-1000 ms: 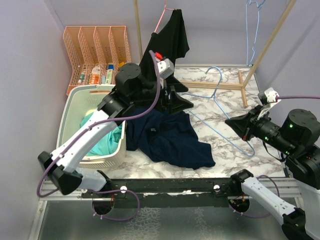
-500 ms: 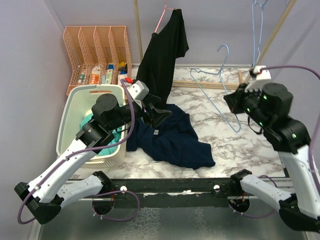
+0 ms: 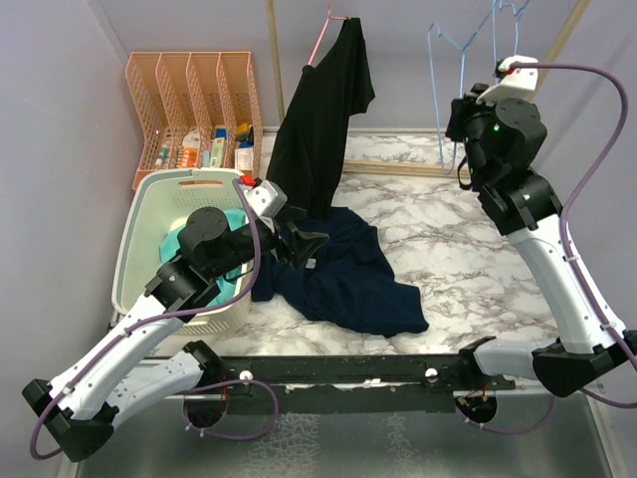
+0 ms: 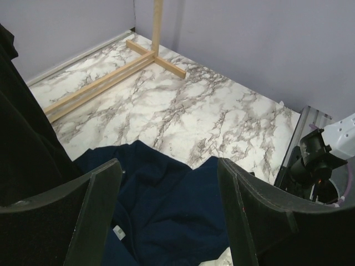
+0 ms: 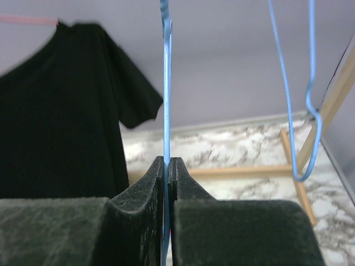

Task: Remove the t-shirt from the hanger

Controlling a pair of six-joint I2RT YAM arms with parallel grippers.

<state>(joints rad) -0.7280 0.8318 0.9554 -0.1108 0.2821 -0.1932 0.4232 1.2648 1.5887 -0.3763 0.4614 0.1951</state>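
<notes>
Blue wire hanger pinched tight in right gripper, held bare and high beside wooden rack; navy t-shirt off it, heaped on marble table under left gripper, jaws spread, empty. Hanger put-away step, probably. Next: hook onto rack, release, then tackle black t-shirt.

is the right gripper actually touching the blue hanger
Touching. The right wrist view shows the right gripper shut on the blue hanger, with the wire pinched between the jaws and no gap.
</notes>
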